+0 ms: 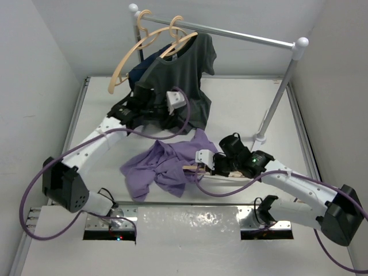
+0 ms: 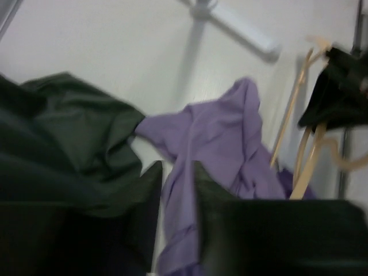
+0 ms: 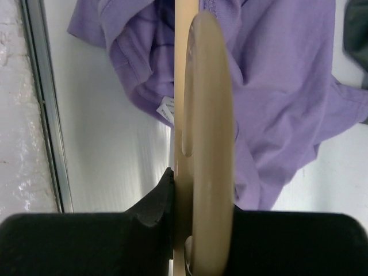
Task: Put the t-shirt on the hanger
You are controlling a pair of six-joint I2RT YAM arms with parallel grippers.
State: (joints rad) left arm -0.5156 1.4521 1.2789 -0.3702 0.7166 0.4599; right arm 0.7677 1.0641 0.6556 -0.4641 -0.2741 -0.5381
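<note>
If the hanger twisted in the grip: risk judged highest here. The right jaws pinched the hanger (image 3: 210,103) across its thin edge, so any drag from cloth could lever it round and send the arm end past the neck opening.
If cloth was fed while bunched: the t-shirt (image 1: 167,164) lay crumpled with folds over folds and no neck hole plainly seen. The hanger end could catch a sleeve or a double layer instead.
Snag risk, left side: the left arm (image 1: 98,141) worked right against the hanging dark grey t-shirt (image 1: 187,75). A careless close could take grey cloth rather than lavender.
Right arm pose: the right arm (image 1: 299,184) was stretched low across the surface (image 1: 241,103) from the right, wrist level, pointing at the shirt's right edge.
Left arm pose: reached forward and inward, wrist in front of the grey shirt's hem, turned back toward the lavender heap.
Right jaws: closed tight on the hanger, wood filling the gap.
Left jaws: parted a little. Lavender cloth showed in the gap in the left wrist view, which was blurred. No clamp on it seen; contact could not be told.
T-shirt position: flat on the surface, mid-table, between the two arms, below the rail (image 1: 247,35).
Hanger position: held low, just at the shirt's right edge, touching or nearly so.
Also noted: two hangers (image 1: 129,60) with a navy garment (image 1: 144,66) and the dark grey t-shirt on the rail's left end.
Step judged: hanger not yet inside the shirt.
</note>
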